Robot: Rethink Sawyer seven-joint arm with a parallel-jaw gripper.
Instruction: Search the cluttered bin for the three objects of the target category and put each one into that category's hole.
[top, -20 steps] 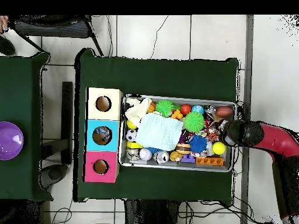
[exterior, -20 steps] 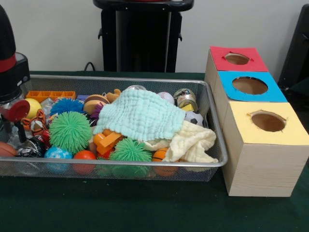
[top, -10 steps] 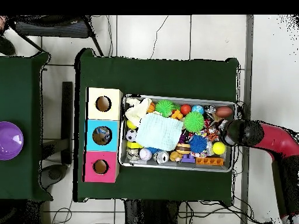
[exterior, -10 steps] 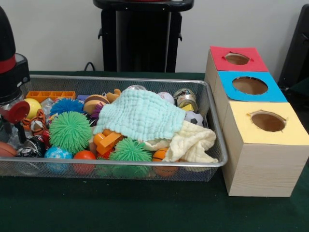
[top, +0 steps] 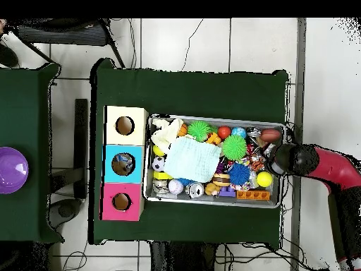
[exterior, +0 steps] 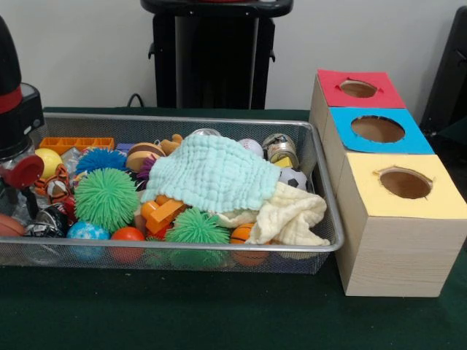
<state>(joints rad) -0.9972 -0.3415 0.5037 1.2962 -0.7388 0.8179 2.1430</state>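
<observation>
With the gripper [exterior: 20, 186] low at the wire bin [exterior: 219, 248]'s nine o'clock end, its claw state impossible to tell, the search goes best by lifting aside the mint cloth [exterior: 211, 171] that covers the bin's middle, where targets may hide.

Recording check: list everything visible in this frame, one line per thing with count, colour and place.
wire bin: 1, silver mesh, centre of the green table
cloths: 2, mint over pale yellow, toward the boxes
spiky balls: at least 3, green and blue, among the toys
small balls: several, mixed colours, scattered in the bin
boxes: 3, wooden, with red, blue and yellow holed tops, beside the bin
bowl: 1, purple, on the side table
gripper: 1, black and red, at the bin's end away from the boxes
</observation>
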